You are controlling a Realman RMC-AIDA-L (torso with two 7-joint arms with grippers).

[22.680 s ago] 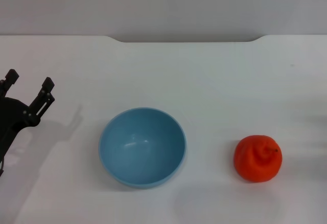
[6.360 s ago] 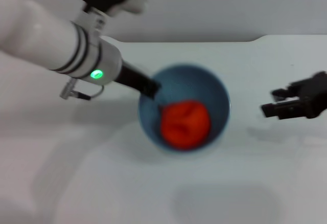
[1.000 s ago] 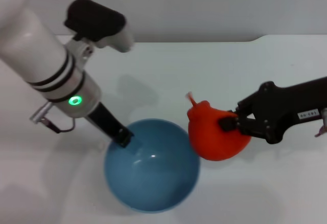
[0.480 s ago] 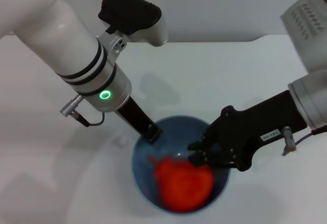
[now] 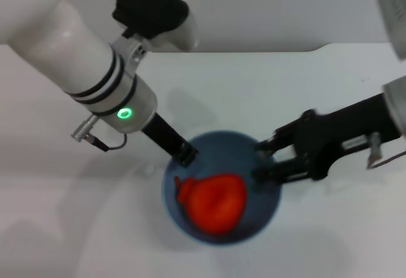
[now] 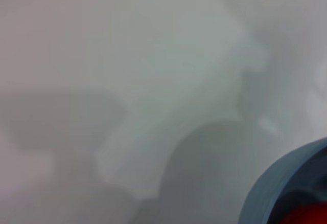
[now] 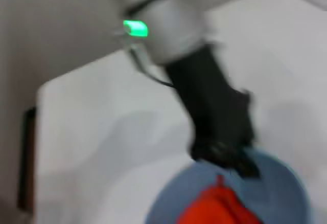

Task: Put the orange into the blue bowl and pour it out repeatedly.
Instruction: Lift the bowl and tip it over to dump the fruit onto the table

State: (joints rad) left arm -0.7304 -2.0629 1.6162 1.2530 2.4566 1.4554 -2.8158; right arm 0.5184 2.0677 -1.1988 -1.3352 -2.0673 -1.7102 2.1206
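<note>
Both grippers are mine: left gripper (image 5: pixel 184 154) pinches the blue bowl (image 5: pixel 266 195) rim; right gripper (image 5: pixel 265 158) hangs spread, empty. With the orange (image 5: pixel 216 202) inside, pouring likely comes next.

the head camera looks forward and down from above onto the white bench (image 5: pixel 57 227), taking in both arms and the blue bowl (image 5: pixel 269 205) from a middling height. the left wrist camera sits very close to the bench (image 6: pixel 127 81) and catches only a slice of the bowl's rim (image 6: pixel 265 183) at one corner, with a sliver of the orange (image 6: pixel 306 216) inside. the right wrist camera faces across the bowl (image 7: pixel 168 203) toward the left gripper (image 7: pixel 225 155) on the far rim. all three views share the bowl and the orange (image 5: pixel 214 203).
</note>
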